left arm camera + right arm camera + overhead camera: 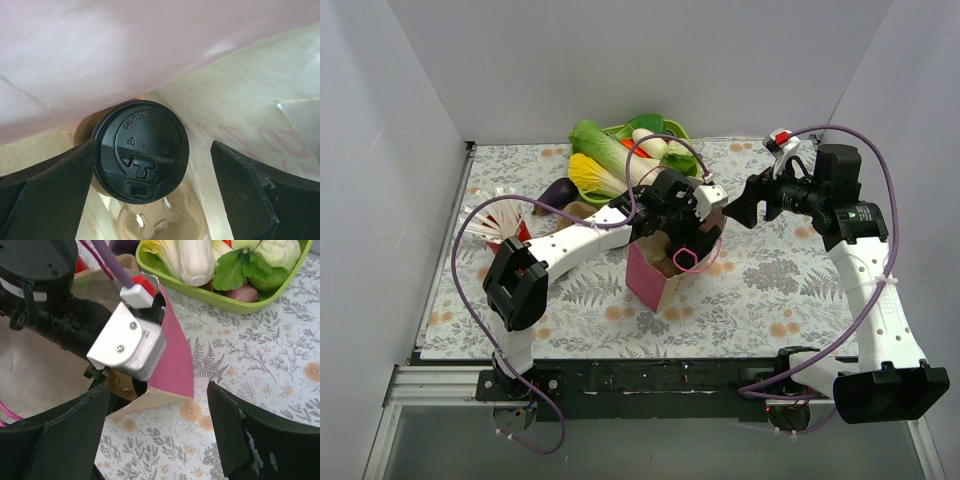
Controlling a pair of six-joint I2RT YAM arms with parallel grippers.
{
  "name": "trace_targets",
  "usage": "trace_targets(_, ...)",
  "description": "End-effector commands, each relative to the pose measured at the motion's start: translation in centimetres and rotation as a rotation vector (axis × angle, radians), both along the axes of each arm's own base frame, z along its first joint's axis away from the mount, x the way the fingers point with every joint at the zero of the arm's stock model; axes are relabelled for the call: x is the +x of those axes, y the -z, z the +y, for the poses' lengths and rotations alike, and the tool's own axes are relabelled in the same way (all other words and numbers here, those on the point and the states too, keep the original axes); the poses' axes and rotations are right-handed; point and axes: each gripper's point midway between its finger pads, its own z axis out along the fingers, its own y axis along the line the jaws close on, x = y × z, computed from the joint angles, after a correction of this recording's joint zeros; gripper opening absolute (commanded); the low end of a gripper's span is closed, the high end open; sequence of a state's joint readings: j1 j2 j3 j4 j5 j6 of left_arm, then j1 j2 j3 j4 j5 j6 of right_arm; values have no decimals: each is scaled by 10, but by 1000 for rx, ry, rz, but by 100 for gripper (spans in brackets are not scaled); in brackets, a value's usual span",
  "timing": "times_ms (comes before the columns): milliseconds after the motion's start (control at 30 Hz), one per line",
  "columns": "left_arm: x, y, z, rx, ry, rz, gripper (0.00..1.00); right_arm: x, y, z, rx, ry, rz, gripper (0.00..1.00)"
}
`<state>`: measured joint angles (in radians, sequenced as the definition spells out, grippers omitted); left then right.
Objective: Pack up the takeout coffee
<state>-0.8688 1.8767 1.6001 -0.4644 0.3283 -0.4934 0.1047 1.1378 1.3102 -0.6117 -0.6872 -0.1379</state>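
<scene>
In the top view the left arm reaches from the lower left into the pink bag (648, 275) at mid-frame on the desk (770, 290). The left jaws are spread wide and grip nothing. The takeout coffee (140, 150) stands upright deep in the bag between them, lid toward the wrist camera. It crowds the finger at frame left, possibly touching it. Its base seems seated in a cardboard carrier (160, 220), though that part is dim. Right of the bag, the right jaws hover released outside its rim, farther from the cup.
</scene>
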Motion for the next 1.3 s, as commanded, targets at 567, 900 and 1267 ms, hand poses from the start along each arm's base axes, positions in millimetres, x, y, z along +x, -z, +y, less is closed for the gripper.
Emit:
trace_targets(567, -17, -32, -5, -95, 81, 84, 98, 4, 41, 8, 80, 15, 116, 84)
trace_targets(900, -38, -37, -5, -129, 183, 150, 98, 27, 51, 0, 82, 128, 177, 83)
trace_targets(1267, -52, -83, 15, -370, 372, 140, 94, 31, 59, -6, 61, 162, 193, 83)
